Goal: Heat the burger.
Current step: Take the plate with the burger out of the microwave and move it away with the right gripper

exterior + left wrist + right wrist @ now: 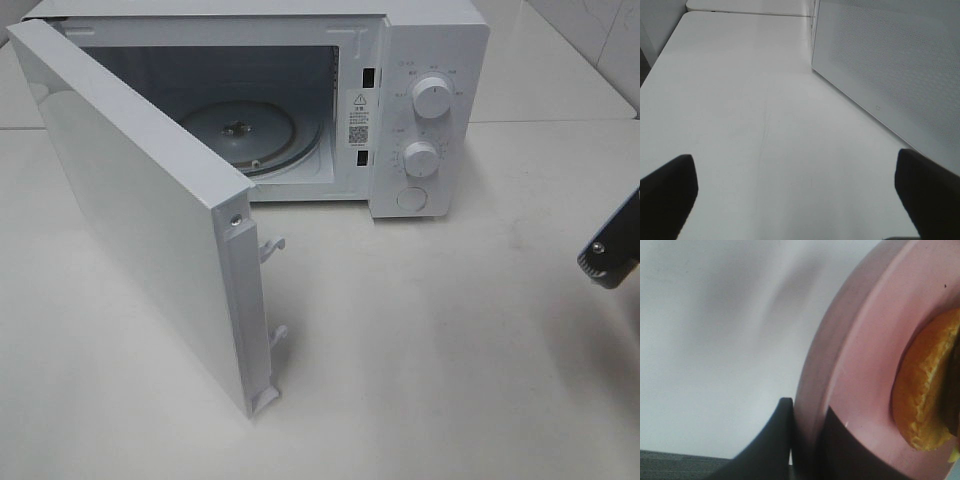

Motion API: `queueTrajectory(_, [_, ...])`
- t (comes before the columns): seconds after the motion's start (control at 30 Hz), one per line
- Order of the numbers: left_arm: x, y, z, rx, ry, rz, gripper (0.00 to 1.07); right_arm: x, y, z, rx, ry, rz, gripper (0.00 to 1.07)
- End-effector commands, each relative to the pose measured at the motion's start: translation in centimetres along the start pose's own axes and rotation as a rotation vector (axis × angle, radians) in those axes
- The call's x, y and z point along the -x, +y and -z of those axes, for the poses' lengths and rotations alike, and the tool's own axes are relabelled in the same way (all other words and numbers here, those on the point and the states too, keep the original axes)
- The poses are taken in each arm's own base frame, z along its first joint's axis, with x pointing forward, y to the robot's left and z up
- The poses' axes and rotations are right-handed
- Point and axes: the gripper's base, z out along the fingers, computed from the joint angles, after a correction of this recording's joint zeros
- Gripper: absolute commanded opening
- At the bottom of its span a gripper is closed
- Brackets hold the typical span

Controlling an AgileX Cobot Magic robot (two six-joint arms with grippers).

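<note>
Pink plate [860,370] rim pinched between right gripper [807,440] fingers, nearly closed; burger [927,390] sits on it, right edge of right wrist frame. Left gripper [795,195] spread wide, empty, over the table [765,100]. Carry-in step; next, likely slide plate level onto the turntable [250,135] inside the open microwave [420,60], upper centre.

Burger [927,385] on plate [865,355]; microwave [420,100] on table [430,340].

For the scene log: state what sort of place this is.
Probably a test kitchen bench: a white microwave with its door open on a plain white tabletop, and a burger on a pink plate.
</note>
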Motion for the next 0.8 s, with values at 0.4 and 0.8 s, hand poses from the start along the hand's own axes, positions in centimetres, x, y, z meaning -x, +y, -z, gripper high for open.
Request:
queueTrajectory(0.4, [-0.1,0.0,0.1,-0.003,-0.026,0.002,1.00,2.4,0.5,-1.7,-0.145,0.121,-0.211,0.00])
queueTrajectory(0.8, [-0.1,0.0,0.1,-0.003,-0.026,0.002,1.00,3.6,2.8,-4.0,-0.105,0.147,-0.214,0.00])
